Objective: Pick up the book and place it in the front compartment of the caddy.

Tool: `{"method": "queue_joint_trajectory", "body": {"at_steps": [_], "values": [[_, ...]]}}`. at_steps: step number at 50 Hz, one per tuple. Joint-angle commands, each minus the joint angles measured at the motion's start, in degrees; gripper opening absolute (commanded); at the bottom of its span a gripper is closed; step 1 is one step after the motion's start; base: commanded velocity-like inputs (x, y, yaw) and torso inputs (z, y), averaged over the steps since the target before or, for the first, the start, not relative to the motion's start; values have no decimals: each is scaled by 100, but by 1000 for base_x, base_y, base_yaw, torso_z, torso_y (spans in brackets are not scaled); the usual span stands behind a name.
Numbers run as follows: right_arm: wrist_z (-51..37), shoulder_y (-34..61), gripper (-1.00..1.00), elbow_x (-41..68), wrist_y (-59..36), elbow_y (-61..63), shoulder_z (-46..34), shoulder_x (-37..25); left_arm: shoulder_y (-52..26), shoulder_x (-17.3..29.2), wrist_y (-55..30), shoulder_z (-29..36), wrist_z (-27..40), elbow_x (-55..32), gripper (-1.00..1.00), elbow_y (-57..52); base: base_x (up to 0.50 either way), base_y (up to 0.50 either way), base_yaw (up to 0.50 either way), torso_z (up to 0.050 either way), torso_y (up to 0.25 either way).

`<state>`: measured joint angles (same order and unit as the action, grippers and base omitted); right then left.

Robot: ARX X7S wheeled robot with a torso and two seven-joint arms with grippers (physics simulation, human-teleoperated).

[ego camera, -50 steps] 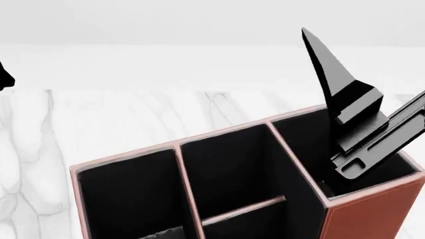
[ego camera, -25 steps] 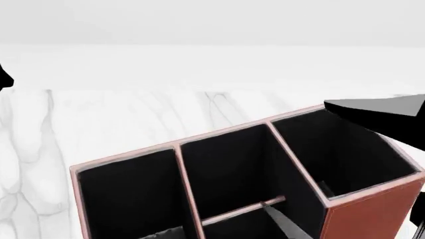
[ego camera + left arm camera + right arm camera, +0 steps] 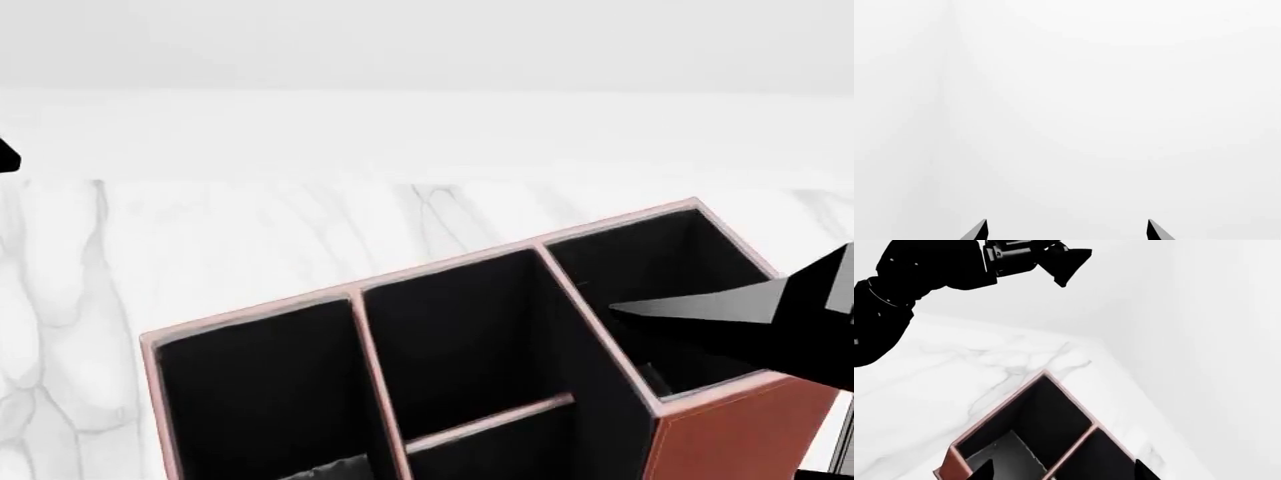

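Observation:
The reddish-brown caddy (image 3: 747, 430) fills the lower head view, its black-lined cells open to the top. A low pink-rimmed divider (image 3: 487, 420) splits the middle cell, and the front compartment (image 3: 514, 458) lies on its near side. My right gripper (image 3: 1062, 473) is open above the caddy, holding nothing. One black finger (image 3: 707, 312) reaches left over the tall right cell. A flat grey face (image 3: 1009, 454) shows inside the left cell, and I cannot tell whether it is the book. My left gripper (image 3: 1067, 231) is open, facing blank white.
The caddy stands on a white marble tabletop (image 3: 267, 240) with a plain white wall behind. My left arm (image 3: 927, 270) hangs high over the table's far side, and only a tip (image 3: 6, 156) of it shows at the head view's left edge.
My right gripper has swung down from upright over the tall cell toward the right. Its finger now lies level across that cell's near rim. The left arm has barely moved.

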<state>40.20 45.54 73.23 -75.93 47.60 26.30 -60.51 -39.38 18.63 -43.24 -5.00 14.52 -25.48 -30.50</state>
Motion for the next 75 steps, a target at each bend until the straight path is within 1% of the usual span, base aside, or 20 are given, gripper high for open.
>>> {"method": "queue_joint_trajectory", "body": {"at_steps": [1, 8, 12, 21, 36, 46, 57, 75], "values": [[200, -320, 100, 22, -2, 98, 122, -113, -10, 16, 11, 12, 20, -19, 100, 16, 0, 0, 0, 0, 0], [426, -691, 100, 58, -40, 229, 391, -167, -21, 21, 2, 17, 37, -43, 100, 5, 0, 0, 0, 0, 0], [570, -879, 100, -164, -11, 274, 335, -230, -11, 19, 11, 33, 45, -45, 100, 2, 0, 0, 0, 0, 0], [765, -1076, 100, -613, 133, 199, -129, -342, 15, 16, 22, 51, 64, -63, 100, -1, 0, 0, 0, 0, 0], [940, -1303, 100, -1057, 302, 192, -836, -492, 37, 22, 58, 96, 81, -79, 100, 13, 0, 0, 0, 0, 0], [1060, -1599, 100, -1472, 382, 283, -1352, -751, 11, 49, 35, 103, 98, -106, 100, 21, 0, 0, 0, 0, 0], [1116, -1937, 100, -1788, 536, 361, -1541, -959, -7, 63, 44, 106, 117, -127, 100, 38, 0, 0, 0, 0, 0], [1112, -2596, 100, -2263, 811, 379, -1660, -1111, -24, 78, 50, 150, 152, -149, 100, 53, 0, 0, 0, 0, 0]]}}
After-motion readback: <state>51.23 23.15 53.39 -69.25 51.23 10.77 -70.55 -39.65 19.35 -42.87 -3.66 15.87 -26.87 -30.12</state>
